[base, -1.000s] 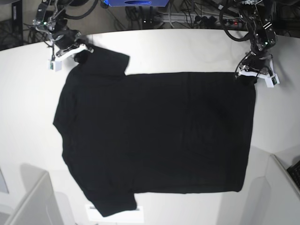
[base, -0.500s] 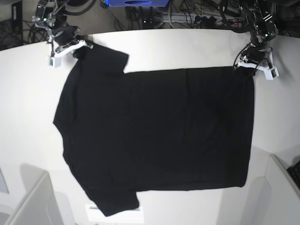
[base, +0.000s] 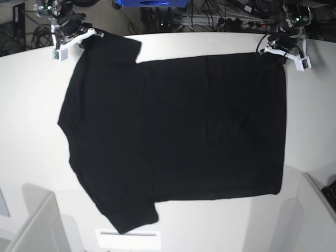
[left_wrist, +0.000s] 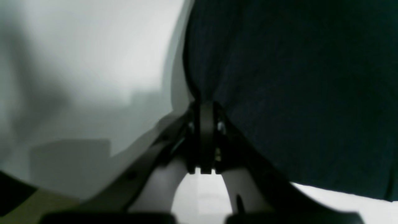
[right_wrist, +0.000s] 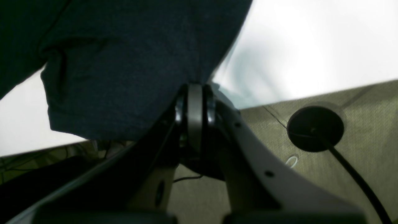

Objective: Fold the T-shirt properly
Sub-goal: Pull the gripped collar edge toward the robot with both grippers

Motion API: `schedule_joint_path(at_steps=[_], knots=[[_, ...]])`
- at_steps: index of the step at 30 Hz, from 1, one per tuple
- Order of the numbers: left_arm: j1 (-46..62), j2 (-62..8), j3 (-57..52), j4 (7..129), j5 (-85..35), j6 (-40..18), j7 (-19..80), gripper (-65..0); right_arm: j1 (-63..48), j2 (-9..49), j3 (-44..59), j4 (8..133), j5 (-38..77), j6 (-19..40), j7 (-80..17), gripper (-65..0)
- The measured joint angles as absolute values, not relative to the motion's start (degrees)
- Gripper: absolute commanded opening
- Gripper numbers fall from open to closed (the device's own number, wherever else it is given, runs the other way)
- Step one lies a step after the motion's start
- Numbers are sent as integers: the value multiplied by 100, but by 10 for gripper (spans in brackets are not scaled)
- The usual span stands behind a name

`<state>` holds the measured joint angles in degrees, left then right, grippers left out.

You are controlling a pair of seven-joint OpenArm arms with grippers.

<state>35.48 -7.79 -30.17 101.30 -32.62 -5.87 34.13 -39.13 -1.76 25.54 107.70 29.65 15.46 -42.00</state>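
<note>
Because the T-shirt (base: 173,142) is soft, light and floppy, the left gripper (base: 283,51) and right gripper (base: 71,42), both clamped on its far corners, suit it best.

A robotics lab, by all signs. White worktable (base: 173,44) under an overhead camera. Tangled cables (base: 210,18) and a power strip (base: 247,22) behind it.

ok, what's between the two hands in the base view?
In the base view, only the far edge of the plain black cloth T-shirt spans from the left hand to the right hand; both pinch it.
</note>
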Motion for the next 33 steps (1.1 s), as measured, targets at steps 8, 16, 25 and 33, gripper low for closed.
schedule_joint_path(at_steps=[8, 16, 25, 33], knots=[[3822, -781, -3017, 10265, -3267, -582, 3411, -650, -4101, -207, 2801, 11072, 2958, 1544, -4213, -650], [3813, -764, -3017, 10951, -3286, -598, 3444, -650, -3870, -209, 2801, 11389, 2956, 1542, -4292, -650], [3548, -764, -3017, 11030, -3291, -580, 3492, -650, -3439, -187, 2801, 11389, 2958, 1544, -4294, -650], [3282, -749, -3017, 11013, -3304, -543, 3533, -650, -2897, -178, 2829, 11389, 2932, 1542, -4836, -650]])
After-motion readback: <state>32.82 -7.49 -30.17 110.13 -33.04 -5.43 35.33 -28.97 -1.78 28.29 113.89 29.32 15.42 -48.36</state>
